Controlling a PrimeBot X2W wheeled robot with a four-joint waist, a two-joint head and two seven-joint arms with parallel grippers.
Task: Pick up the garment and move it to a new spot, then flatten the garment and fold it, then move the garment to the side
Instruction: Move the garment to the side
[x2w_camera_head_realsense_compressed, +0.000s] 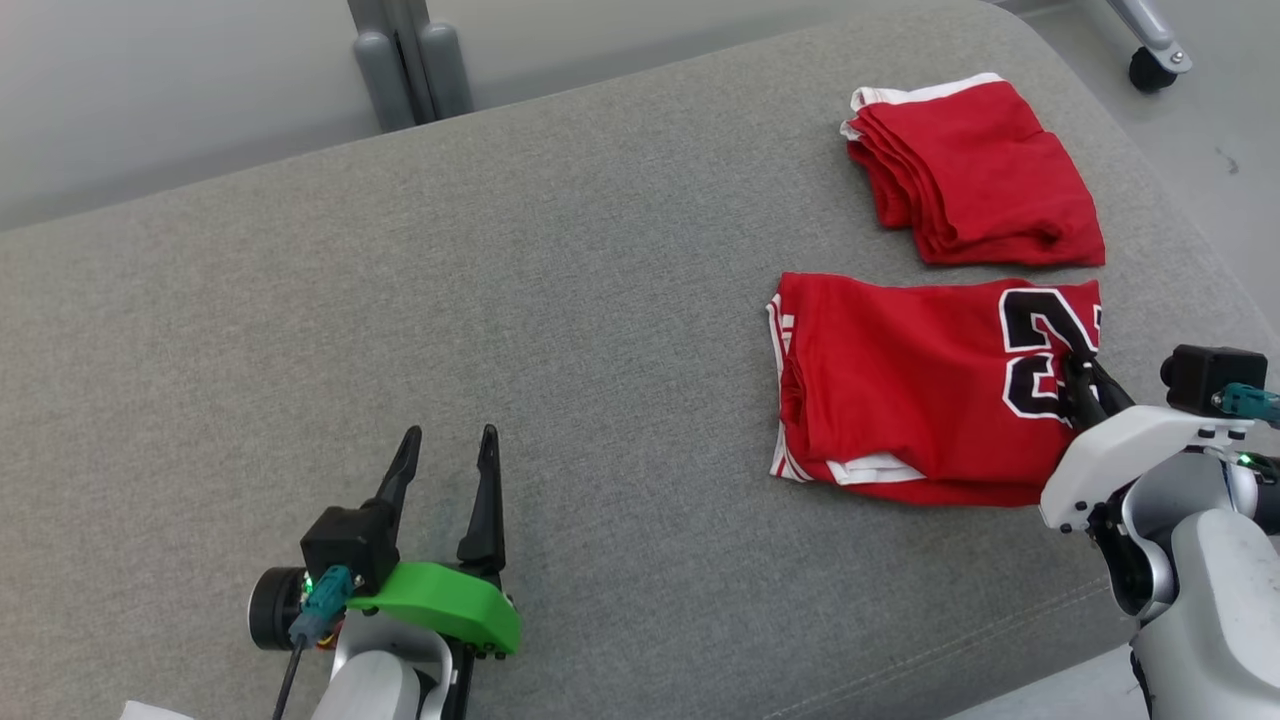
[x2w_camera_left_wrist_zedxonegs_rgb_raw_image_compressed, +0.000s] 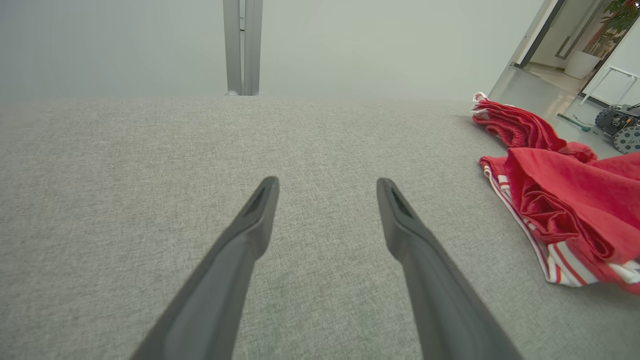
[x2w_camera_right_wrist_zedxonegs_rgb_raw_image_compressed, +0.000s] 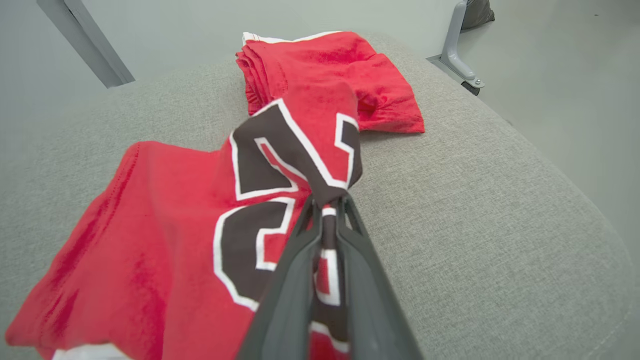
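The folded red jersey (x2w_camera_head_realsense_compressed: 900, 390), on the right of the grey cushion (x2w_camera_head_realsense_compressed: 500, 250), is pinched at its numbered right edge by the right gripper (x2w_camera_head_realsense_compressed: 1080, 372), jaws clamped on cloth. For the move aside, a low, slow carry is advised so the folds are spared. The left gripper (x2w_camera_head_realsense_compressed: 449, 440), fingers apart, is poised over bare cushion, well left of the jersey.

Folded red numbered garment (x2w_camera_head_realsense_compressed: 900, 390) lies on the cushion, right edge pinched up.
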